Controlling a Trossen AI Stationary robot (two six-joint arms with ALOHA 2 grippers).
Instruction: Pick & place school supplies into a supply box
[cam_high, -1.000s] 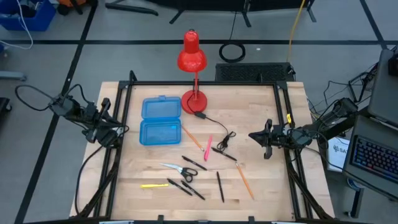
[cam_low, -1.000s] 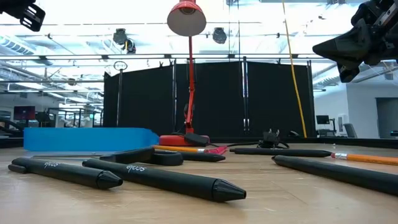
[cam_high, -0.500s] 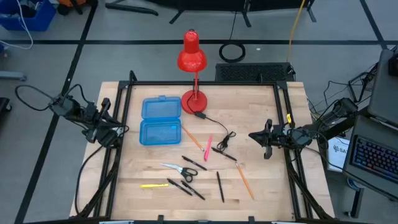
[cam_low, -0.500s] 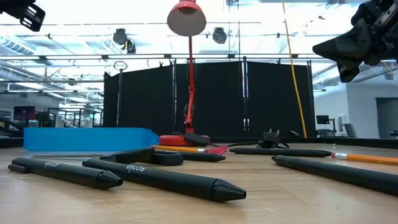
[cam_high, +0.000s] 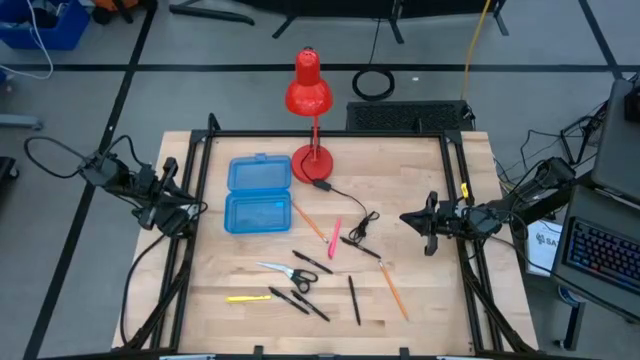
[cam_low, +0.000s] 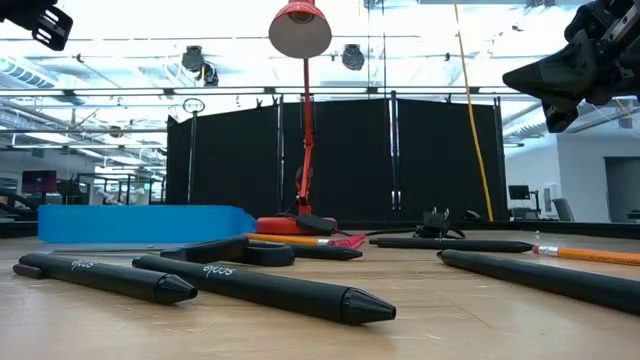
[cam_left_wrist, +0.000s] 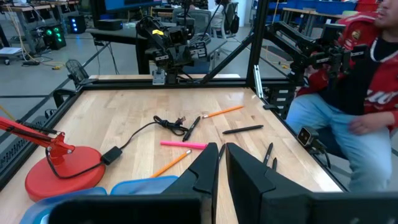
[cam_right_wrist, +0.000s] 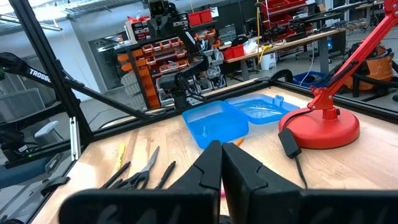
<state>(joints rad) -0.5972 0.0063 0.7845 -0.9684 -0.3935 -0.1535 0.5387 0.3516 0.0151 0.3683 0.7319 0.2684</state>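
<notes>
My left claw (cam_high: 188, 212) and right claw (cam_high: 412, 219) waited closed and empty at opposite worktop (cam_high: 430, 300) edges. The supply box (cam_high: 258, 193) lay open near the lamp (cam_high: 311, 120); pencils, pens and scissors (cam_high: 288, 272) lay scattered mid-worktop.

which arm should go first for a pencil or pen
Probably right. The right gripper hangs over the table edge beside the orange pencil and black pen. The left gripper sits by the supply box, farther off.

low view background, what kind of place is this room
Probably a robotics lab or workshop: black partition panels stand behind the wooden table, industrial ceiling lights hang overhead, and the right wrist view shows shelves of orange parts bins.
</notes>
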